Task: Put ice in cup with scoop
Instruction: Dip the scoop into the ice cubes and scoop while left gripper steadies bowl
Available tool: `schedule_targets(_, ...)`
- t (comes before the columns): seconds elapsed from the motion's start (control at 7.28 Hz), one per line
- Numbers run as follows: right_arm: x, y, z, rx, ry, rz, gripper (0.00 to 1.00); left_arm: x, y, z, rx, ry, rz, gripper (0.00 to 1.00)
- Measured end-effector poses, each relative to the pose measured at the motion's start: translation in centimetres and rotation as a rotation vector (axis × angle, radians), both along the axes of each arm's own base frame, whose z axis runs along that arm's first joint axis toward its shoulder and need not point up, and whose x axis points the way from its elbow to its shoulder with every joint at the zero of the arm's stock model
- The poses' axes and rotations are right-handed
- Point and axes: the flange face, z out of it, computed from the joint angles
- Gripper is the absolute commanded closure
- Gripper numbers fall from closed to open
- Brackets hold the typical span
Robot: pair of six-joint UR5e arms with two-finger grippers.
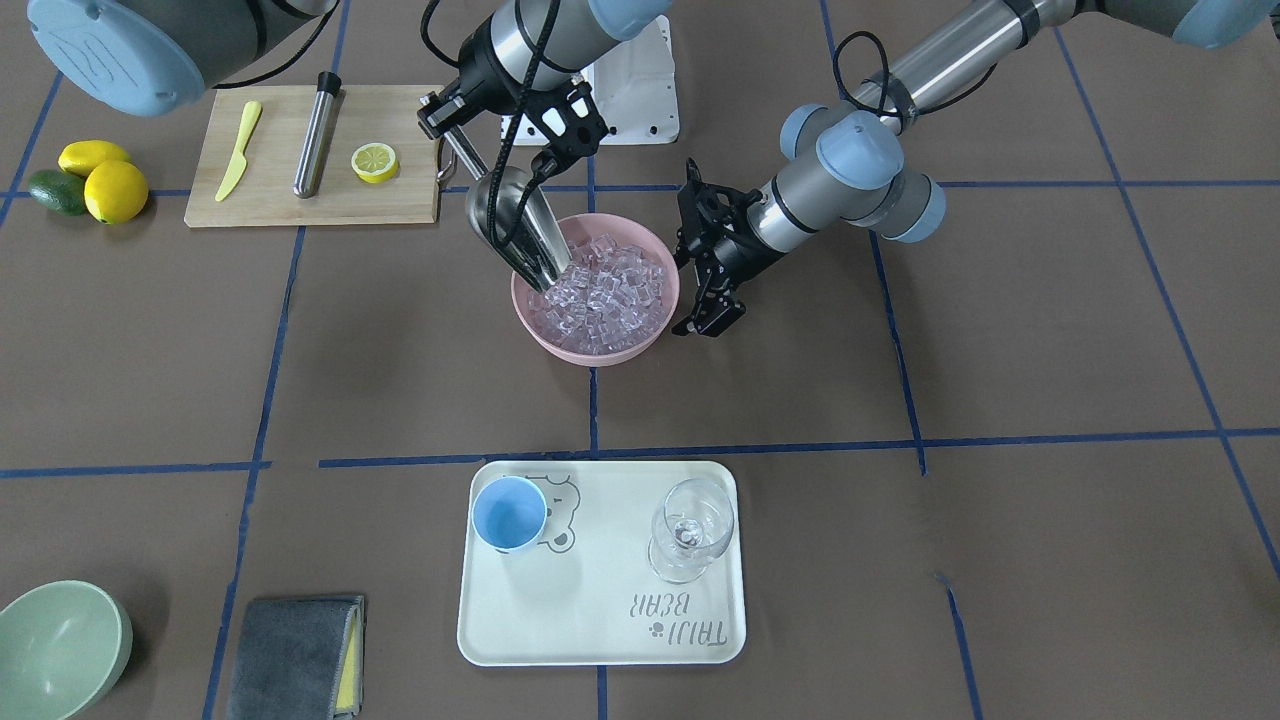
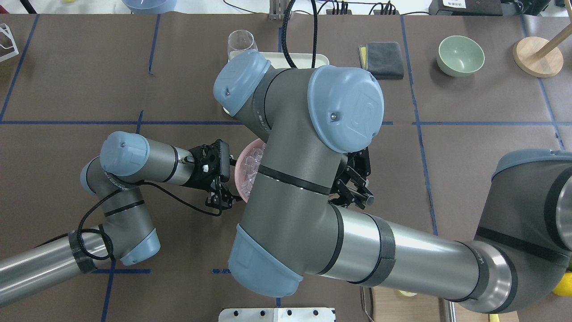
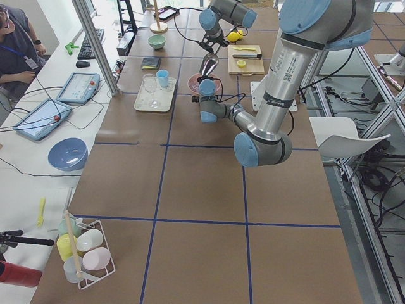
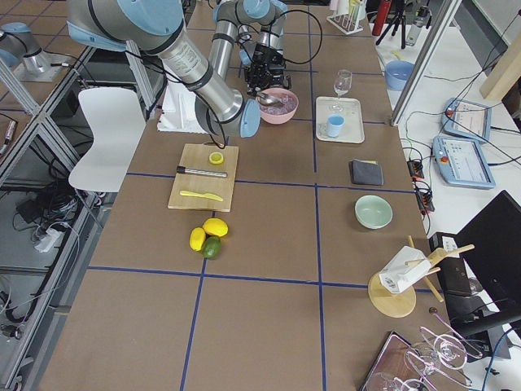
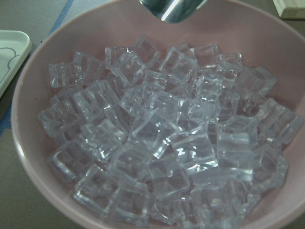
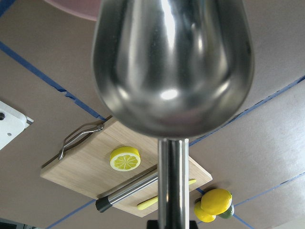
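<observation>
Right end effector [image 1: 447, 120], clamped on scoop [image 1: 510, 225], is over the bowl's edge; pink bowl [image 1: 590, 353] may skid. Left end effector [image 1: 712, 318]: open, beside the bowl.

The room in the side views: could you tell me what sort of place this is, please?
Most likely a robotics lab, not a kitchen: the table is gridded with blue tape, tablets lie on a side bench, and a person is at it.
</observation>
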Motion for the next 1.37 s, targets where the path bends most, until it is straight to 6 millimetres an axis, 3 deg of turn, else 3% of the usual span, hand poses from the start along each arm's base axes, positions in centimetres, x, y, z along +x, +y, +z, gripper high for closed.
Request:
schedule_targets(0.41, -1.7, 0.7, 0.6, -0.007, 0.040, -0.037, 1.00, -0.1, 0.0, -0.2, 0.004, 0.007, 0.000, 0.00)
schedule_targets(1.37, -5.4, -0.2, 2.3, -0.005, 0.044, -0.048, 1.00, -0.1, 0.0, -0.4, 0.009, 0.016, 0.000, 0.00)
